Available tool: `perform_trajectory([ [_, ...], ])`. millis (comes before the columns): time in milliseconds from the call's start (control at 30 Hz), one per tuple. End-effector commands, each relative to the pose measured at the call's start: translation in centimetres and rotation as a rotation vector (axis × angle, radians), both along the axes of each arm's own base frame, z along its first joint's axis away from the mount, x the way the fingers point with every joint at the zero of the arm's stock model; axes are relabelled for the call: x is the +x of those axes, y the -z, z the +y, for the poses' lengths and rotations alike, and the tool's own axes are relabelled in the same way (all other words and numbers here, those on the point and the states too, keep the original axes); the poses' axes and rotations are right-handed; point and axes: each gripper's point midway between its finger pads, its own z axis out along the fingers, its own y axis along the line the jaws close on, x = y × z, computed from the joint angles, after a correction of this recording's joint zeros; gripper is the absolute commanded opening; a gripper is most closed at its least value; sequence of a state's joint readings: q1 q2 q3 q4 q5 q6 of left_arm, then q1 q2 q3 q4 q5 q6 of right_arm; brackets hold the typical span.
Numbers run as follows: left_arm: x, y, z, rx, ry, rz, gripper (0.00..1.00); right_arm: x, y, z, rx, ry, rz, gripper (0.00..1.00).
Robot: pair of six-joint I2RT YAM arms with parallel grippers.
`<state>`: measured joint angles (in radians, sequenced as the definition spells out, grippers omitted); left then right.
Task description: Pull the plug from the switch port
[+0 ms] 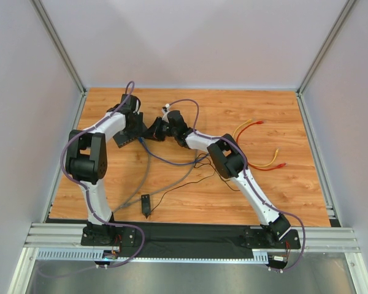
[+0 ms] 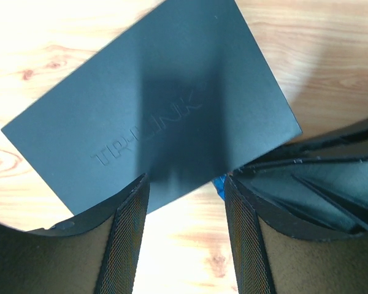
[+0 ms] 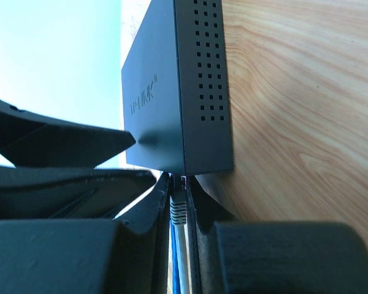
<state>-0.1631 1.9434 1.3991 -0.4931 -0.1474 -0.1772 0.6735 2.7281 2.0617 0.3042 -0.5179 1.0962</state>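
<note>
- Wood table (image 1: 282, 196) stood inside pale grey walls (image 1: 202, 43), and both arms met at its far left part.
- Right gripper (image 3: 179, 187) was almost closed, its fingers pinching a grey plug (image 3: 178, 213) just at the switch's end face.
- From the fingers, the plug ran straight into the switch (image 3: 172, 92), which lay flat on the wood. The port itself was hidden behind the fingertips.
- A blue cable (image 3: 174, 269) lay beside the plug, between the same fingers.
- Left gripper (image 2: 185, 182) was partly open and held nothing, its tips at the near edge of the switch's top.
- To pull well, the right gripper should probably draw straight back along the plug's line, with any latch tab pressed.
- The left gripper likely needed to brace the switch so it would not slide along.
- The blue cable might be dragged too.
- No bins or trays showed. The only holder was the port, which seemed to hold the plug.
- Farther out lay an adapter (image 1: 146, 205) on thin wire, and loose red and yellow cables (image 1: 257, 150).
</note>
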Motion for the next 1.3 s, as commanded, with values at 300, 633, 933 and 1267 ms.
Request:
perform_trajectory([
  [300,1.8,-0.1,0.0,0.015,-0.012,-0.002,0.60,-0.2,2.4,-0.7,-0.033,0.006,0.066,0.00],
  [633,1.9,0.9,0.7,0.063,-0.032,0.069,0.60,-0.5,1.6,-0.9,-0.024,0.010,0.065,0.00],
  [933,1.9,1.2,1.3,0.106,-0.045,0.094,0.60,-1.0,1.3,-1.3,-0.015,0.021,0.069,0.00],
  [1267,1.9,1.5,1.3,0.116,-0.039,0.110,0.60,-1.4,1.0,-2.5,-0.038,0.049,0.052,0.00],
])
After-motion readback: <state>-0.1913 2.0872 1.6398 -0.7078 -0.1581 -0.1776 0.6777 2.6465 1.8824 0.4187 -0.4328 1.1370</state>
